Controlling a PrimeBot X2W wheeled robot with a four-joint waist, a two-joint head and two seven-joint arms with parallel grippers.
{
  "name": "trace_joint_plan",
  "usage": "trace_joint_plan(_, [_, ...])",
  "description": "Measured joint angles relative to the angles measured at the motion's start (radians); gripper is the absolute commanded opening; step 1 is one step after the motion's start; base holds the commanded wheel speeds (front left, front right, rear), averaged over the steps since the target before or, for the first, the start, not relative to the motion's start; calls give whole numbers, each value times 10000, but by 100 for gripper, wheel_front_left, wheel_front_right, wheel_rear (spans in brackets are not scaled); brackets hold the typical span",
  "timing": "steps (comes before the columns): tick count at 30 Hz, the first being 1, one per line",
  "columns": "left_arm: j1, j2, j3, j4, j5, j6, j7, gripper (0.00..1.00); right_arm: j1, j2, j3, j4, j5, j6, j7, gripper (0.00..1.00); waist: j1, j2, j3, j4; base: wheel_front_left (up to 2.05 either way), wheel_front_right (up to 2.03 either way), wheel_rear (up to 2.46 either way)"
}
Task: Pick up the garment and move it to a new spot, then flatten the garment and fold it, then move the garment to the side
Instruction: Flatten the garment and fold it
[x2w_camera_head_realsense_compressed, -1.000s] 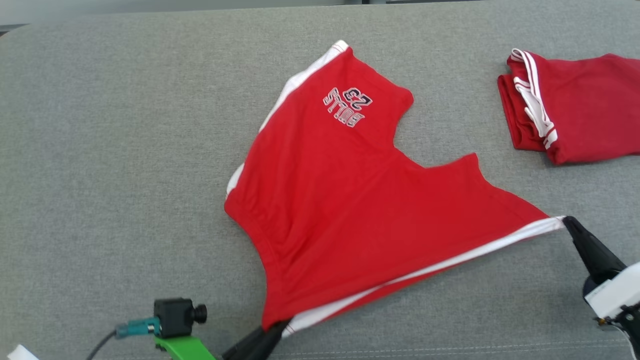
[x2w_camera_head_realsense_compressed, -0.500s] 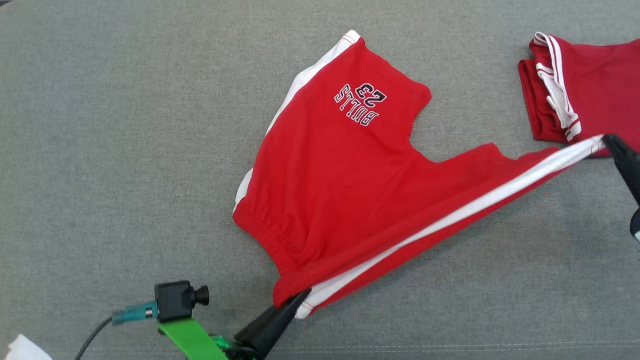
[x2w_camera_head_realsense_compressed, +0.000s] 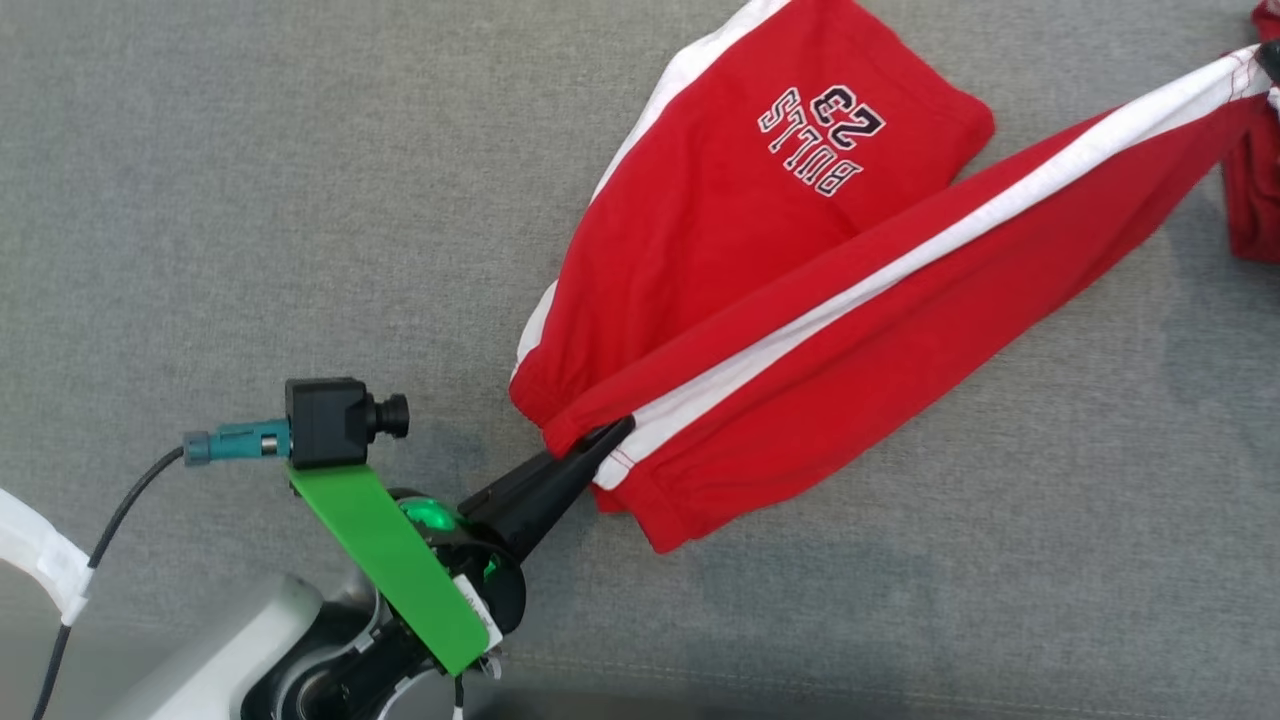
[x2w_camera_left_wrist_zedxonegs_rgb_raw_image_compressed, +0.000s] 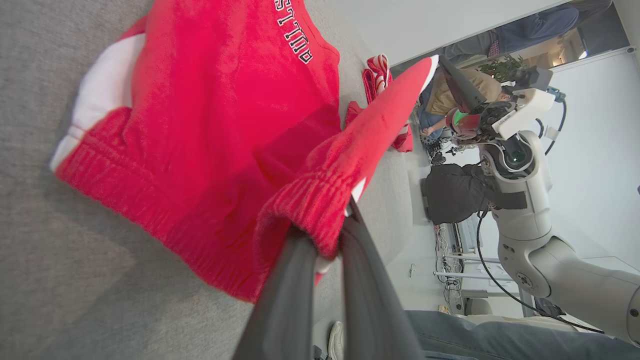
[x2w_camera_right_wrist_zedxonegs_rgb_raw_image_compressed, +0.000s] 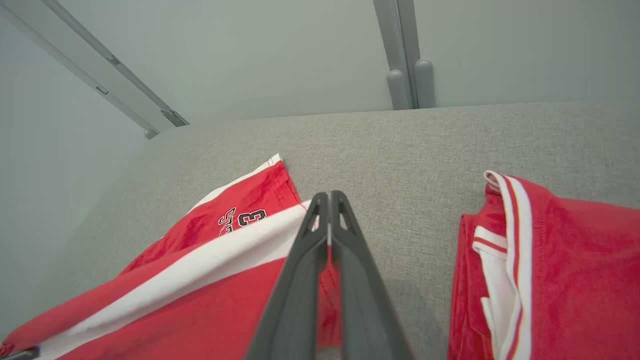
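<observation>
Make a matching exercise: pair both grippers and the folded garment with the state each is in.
Things:
1. left gripper
2. right gripper
3. folded garment

States:
A. lying ungripped
B. shut on the shorts' elastic waistband
C. shut on the far end of the white stripe

Pairs: 1-B, 2-C, 3-A

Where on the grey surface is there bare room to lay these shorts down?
Bare grey surface lies left of the shorts and below them at the lower right. Crowded at the upper right: the folded red garment lies beside the leg held by the right gripper.
</observation>
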Motion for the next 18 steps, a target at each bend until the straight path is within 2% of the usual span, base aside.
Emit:
trace_joint_plan(7, [-933, -136, 230, -73, -276, -13, 295, 0, -1267, -562, 286, 178, -606, -96, 1103, 0, 0, 0, 813, 788, 0, 0, 0])
trace_joint_plan(18, [-1410, -675, 383, 477, -598, -196, 537, 0, -2843, -374, 1051, 734, -1319, -98, 2057, 0, 0, 0, 1576, 2161, 0, 0, 0])
